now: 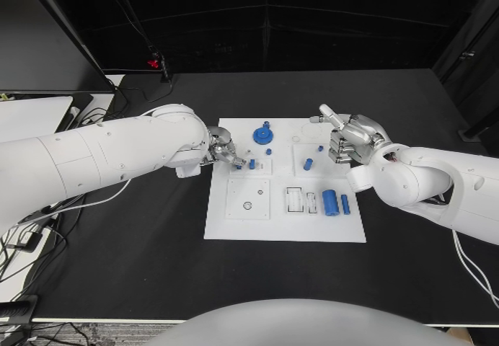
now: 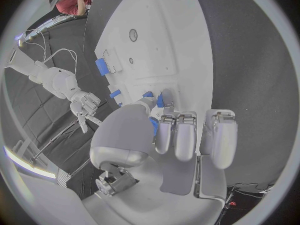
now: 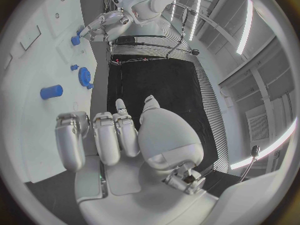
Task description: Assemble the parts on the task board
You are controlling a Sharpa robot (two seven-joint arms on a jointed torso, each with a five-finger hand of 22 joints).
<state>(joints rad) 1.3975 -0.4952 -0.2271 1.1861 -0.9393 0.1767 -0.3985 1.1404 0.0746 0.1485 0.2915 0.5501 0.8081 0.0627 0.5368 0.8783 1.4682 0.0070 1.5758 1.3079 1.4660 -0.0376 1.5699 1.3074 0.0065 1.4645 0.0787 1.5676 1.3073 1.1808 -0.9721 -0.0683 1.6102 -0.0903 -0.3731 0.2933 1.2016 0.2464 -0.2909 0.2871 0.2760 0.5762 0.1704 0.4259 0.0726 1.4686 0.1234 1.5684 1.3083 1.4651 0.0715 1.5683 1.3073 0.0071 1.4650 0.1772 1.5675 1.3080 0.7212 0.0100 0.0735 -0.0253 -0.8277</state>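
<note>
The white task board (image 1: 284, 216) lies mid-table. My left hand (image 1: 221, 150) reaches over its far left part and pinches a small blue peg (image 1: 252, 164) between thumb and a fingertip; the peg (image 2: 160, 101) sits at the board's surface and also shows in the right wrist view (image 3: 76, 39). My right hand (image 1: 352, 138) hovers over the board's far right edge, index finger extended and the other fingers curled, holding nothing (image 3: 112, 135). A blue gear (image 1: 264, 134) stands at the far middle, with another small peg (image 1: 270, 152) beside it.
A short blue piece (image 1: 308, 163) stands just left of my right hand. A thick blue cylinder (image 1: 329, 202) and a thin blue bar (image 1: 345, 204) lie in the board's right near section. Cables (image 1: 31, 223) hang off the table's left edge.
</note>
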